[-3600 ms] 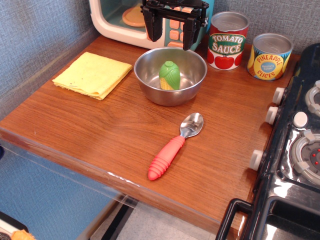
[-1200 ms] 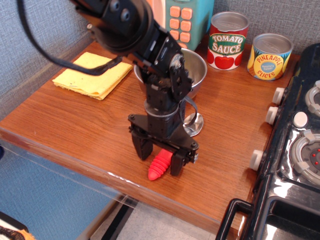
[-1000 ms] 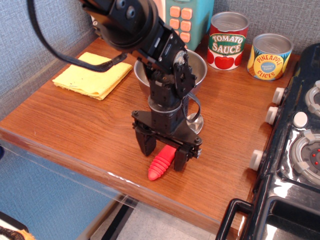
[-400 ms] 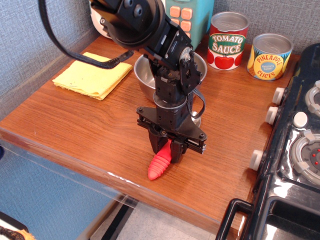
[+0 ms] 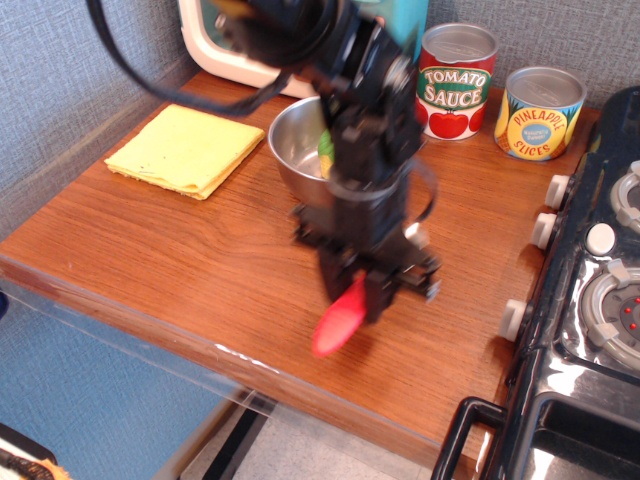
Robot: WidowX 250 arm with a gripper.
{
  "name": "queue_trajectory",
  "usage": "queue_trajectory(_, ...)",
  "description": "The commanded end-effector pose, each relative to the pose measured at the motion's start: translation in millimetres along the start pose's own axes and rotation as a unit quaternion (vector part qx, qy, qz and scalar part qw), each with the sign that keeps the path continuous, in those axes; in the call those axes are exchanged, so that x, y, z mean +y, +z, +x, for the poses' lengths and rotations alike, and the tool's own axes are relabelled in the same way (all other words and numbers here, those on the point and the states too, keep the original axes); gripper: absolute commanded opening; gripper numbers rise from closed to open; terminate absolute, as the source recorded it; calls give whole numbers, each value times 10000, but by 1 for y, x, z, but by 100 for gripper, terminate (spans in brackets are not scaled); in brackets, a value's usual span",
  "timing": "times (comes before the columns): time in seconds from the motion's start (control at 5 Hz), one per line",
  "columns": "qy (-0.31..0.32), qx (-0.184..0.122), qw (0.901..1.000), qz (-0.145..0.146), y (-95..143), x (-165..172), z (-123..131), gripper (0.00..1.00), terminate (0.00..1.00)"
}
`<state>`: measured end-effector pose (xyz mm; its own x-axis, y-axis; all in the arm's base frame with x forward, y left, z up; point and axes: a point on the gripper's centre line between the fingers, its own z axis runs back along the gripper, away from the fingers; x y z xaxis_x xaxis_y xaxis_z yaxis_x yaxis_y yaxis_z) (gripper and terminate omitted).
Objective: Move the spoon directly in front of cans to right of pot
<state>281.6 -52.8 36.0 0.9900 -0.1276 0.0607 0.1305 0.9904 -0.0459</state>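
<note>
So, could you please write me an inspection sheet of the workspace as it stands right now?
Surface: brown wooden counter, with a clear panel along its front edge.
Job's things: red-handled toy spoon in the gripper, blurred; red Tomato Sauce can and yellow Pineapple Slices can at the back; shiny steel pot, partly hidden.
Clutter: folded yellow cloth; something green in the pot.
Grippers: black gripper shut on the spoon's handle.
Cables: black cable looping from the arm.
Surroundings: white and teal toy microwave; black toy stove; grey wall.
</note>
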Motion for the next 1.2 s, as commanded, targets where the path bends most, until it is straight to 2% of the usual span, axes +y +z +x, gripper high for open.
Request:
queue_trajectory(0.0, -58, -468, 9989, -68, 21, -19, 55, 0, 0)
queue_trajectory(0.4, 141, -456, 9988, 143, 4, -22, 96, 0, 0)
queue_trajectory(1.0, 565, -540, 9966, 252, -7, -6, 126, 0, 0)
